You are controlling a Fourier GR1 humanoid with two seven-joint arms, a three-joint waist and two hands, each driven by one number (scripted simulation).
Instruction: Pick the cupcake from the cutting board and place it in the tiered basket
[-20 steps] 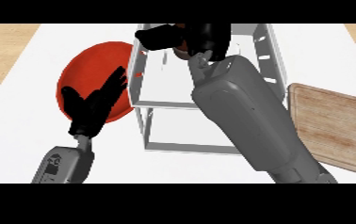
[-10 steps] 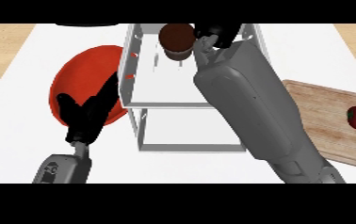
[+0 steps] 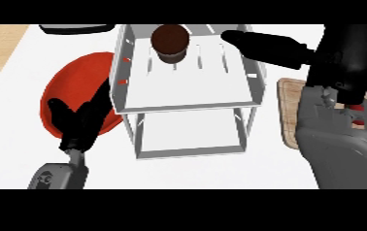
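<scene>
A dark brown cupcake [image 3: 170, 42] stands upright on the top tier of the white tiered basket [image 3: 188, 98], near its back left part. My right hand [image 3: 276, 47] is to the right of it, open, with straight fingers over the basket's right rim and apart from the cupcake. A strip of the wooden cutting board [image 3: 287, 109] shows at the right, mostly hidden by my right forearm. My left hand [image 3: 77, 122] rests open at the lower left, fingers up, in front of a red plate [image 3: 75, 90].
A dark object [image 3: 75, 29] lies at the back left edge of the white counter. The basket's lower tier [image 3: 190, 133] shows below the top one. Wood-coloured surface borders the counter at the far left.
My right hand has let go of the cupcake, which now stands on the basket's top tier. The hand has drawn away to the right. The left hand has barely moved.
</scene>
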